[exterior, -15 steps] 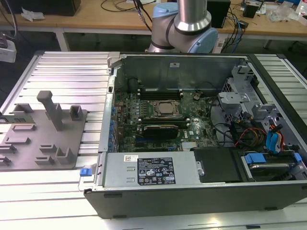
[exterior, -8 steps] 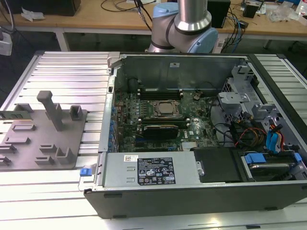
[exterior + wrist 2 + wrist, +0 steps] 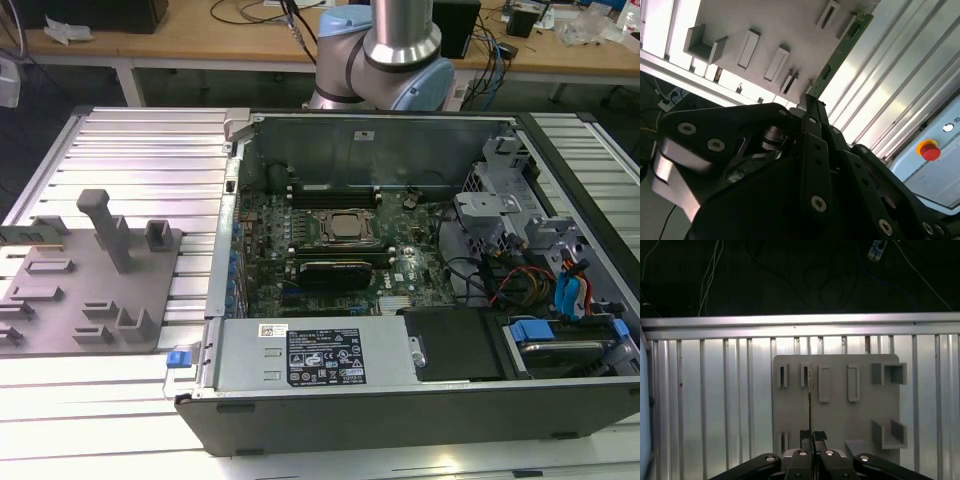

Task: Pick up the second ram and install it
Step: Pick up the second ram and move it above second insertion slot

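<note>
Gripper [image 3: 812, 436] fingers clamped on the second ram [image 3: 810, 400], which shows edge-on as a thin line in the first wrist view. Ram hangs over the grey fixture plate [image 3: 840, 415], free end toward the plate's edge with the row of slots. In the second wrist view the green stick [image 3: 837, 60] juts out from the fingers. Plate lies on the ribbed table [image 3: 715, 400], beside the open computer case [image 3: 350, 400].
</note>
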You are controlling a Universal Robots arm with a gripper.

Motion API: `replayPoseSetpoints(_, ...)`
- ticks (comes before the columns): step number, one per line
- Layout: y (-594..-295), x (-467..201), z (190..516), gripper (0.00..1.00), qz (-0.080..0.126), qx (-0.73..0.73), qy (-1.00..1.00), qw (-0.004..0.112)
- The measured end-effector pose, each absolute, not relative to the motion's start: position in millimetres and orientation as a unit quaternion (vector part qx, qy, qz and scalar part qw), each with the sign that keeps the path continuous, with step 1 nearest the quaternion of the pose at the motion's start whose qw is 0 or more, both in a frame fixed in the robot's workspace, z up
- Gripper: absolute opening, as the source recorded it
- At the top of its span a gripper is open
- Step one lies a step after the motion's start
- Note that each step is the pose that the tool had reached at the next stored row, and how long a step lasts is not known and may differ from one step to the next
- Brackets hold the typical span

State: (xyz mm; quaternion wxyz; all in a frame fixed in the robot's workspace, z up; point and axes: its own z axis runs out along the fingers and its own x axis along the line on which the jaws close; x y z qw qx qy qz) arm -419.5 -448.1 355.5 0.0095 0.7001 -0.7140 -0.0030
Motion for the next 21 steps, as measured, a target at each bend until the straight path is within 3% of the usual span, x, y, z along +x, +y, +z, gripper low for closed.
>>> replayPoseSetpoints(17,-447.9,-419.5,426.2,0.09,-0.004,0.7,-0.714,0.009)
replayPoseSetpoints(21,-447.9,-419.5,427.3,0.09,-0.004,0.7,-0.714,0.009)
